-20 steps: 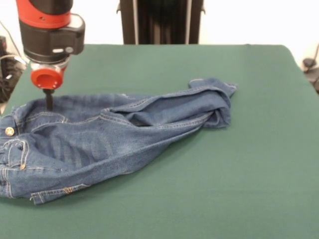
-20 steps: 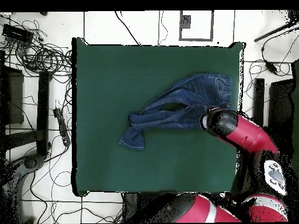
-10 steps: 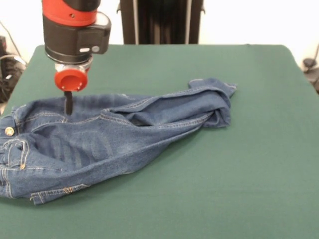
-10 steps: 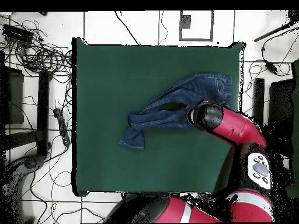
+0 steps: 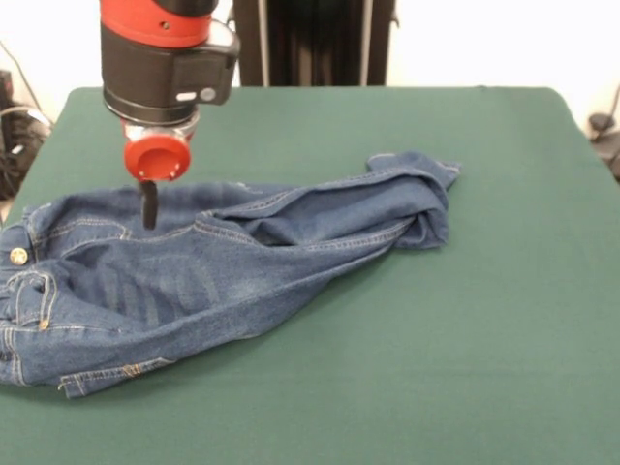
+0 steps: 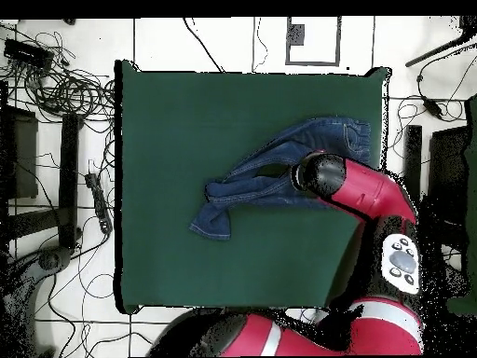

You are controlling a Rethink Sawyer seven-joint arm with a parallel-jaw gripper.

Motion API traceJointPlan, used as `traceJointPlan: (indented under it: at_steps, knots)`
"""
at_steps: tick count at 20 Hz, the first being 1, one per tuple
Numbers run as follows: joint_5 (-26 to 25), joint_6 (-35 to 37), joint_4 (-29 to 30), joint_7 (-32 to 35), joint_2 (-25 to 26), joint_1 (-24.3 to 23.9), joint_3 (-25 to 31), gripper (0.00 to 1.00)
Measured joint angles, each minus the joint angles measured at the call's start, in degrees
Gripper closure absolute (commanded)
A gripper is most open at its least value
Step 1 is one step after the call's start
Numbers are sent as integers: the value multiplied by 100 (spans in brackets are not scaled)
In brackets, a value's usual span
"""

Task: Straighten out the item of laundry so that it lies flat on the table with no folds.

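Jeans [image 5: 203, 271] crumpled along the left edge of the table [image 5: 484, 320] in the front view, waistband at that edge, legs folded over toward the centre. Gripper [image 5: 148, 205] poised over the upper thigh; state of closure cannot be told. Recommended: seize one layer only, then draw outward, low and slow. No containers present.

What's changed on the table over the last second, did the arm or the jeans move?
The gripper has slid along the jeans from the waistband edge toward the legs: rightward in the front view, leftward overhead. It took hold of nothing. The jeans lie as before, legs still folded over, on the table.
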Motion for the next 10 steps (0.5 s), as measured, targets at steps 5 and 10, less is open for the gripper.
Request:
traceJointPlan:
  at_steps: [5,10]
  knots:
    - [103,110,-229,0,77,167,-5,0]
    - [250,172,-394,0,202,243,-5,0]
